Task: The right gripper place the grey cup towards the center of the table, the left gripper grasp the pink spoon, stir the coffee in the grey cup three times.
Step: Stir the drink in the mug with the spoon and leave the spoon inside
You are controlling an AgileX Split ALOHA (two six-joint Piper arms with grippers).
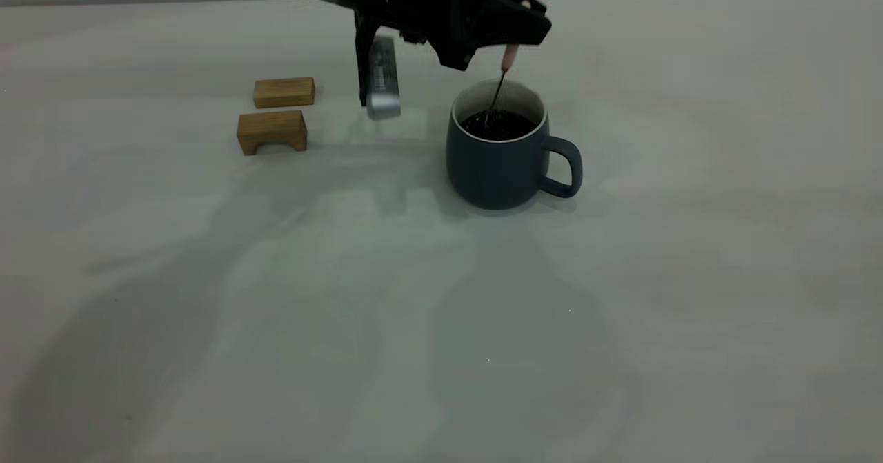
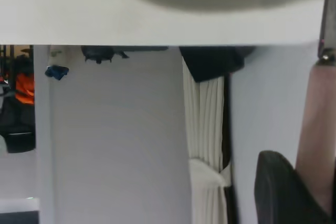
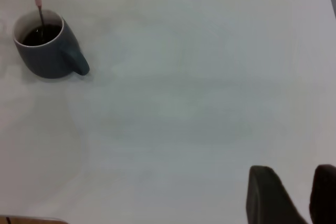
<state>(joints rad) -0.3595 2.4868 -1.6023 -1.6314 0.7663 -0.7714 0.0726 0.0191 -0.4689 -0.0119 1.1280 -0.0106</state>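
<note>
With the grey cup (image 1: 498, 152) already set near the counter's (image 1: 690, 277) middle, the left gripper (image 1: 514, 38), clamped on the pink spoon (image 1: 509, 56), dips its bowl into the coffee (image 1: 500, 125), stirring apparently under way, while the right gripper (image 3: 294, 195) waits partly open, well apart.

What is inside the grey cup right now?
The grey cup holds dark coffee, with the pink spoon dipped in, held from above by the left gripper. The spoon's bowl is submerged and cannot be seen.
</note>
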